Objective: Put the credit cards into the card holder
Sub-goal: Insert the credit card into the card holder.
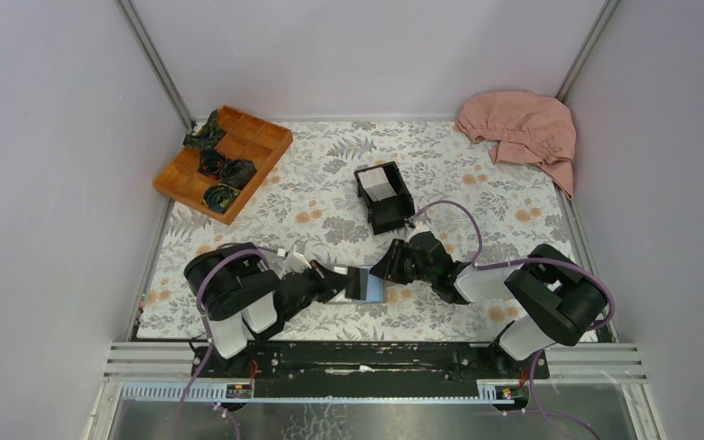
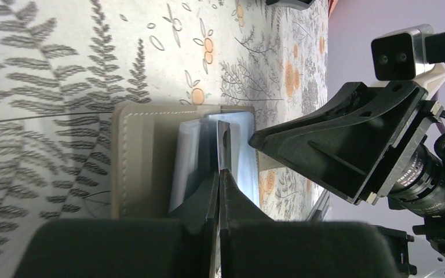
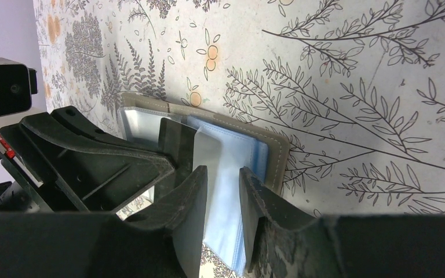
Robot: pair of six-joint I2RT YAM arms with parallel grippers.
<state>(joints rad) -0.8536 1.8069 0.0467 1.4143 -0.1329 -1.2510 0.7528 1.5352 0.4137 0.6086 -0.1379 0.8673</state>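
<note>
The grey card holder (image 1: 367, 284) lies open on the flowered cloth between my two grippers. My left gripper (image 2: 220, 172) is shut on a thin dark leaf of the card holder (image 2: 145, 150) and holds that leaf up on edge. My right gripper (image 3: 223, 174) hovers open over the blue clear sleeves (image 3: 232, 162), and its fingers are apart with nothing pinched. The holder's grey stitched cover (image 3: 277, 153) shows past the sleeves. In the top view the left gripper (image 1: 337, 280) and the right gripper (image 1: 387, 268) nearly meet. White credit cards (image 1: 380, 183) sit in a black box further back.
The black open box (image 1: 390, 216) stands just behind the right gripper. An orange wooden tray (image 1: 266, 137) with dark bundles sits at the back left. A pink cloth (image 1: 521, 128) lies at the back right. Walls close in both sides.
</note>
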